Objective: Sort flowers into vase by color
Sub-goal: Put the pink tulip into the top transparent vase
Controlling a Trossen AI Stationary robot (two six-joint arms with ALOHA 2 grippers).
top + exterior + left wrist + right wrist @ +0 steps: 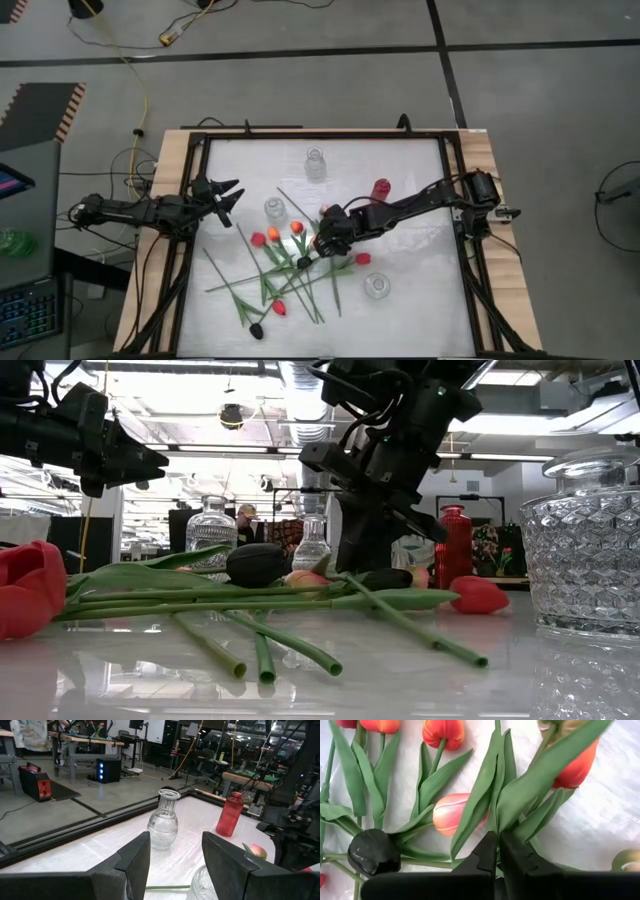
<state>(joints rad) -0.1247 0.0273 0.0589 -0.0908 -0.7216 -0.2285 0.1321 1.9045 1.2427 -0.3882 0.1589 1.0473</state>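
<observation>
Several tulips (285, 265) lie in a loose heap on the white table, with orange-red (444, 731), pink (452, 812) and black (372, 851) heads and long green stems. My right gripper (498, 847) reaches down into the heap from the right, its fingers closed on green stem and leaves. It also shows in the high view (307, 256) and the low view (368, 555). My left gripper (228, 197) waits level at the table's left edge, open (175, 862) with nothing between its fingers. My right gripper pinches a green stem between its two fingers, at the place where its leaves bunch together (497, 829). The fingers slant down from above and from the table's right. The flower lies on the table among the others. I cannot tell which head belongs to it.
Clear glass vases stand at the far middle (315, 162), just behind the heap (274, 210) and at the near right (376, 286). A red vase (380, 189) stands behind the right arm. A dark frame (452, 200) borders the table.
</observation>
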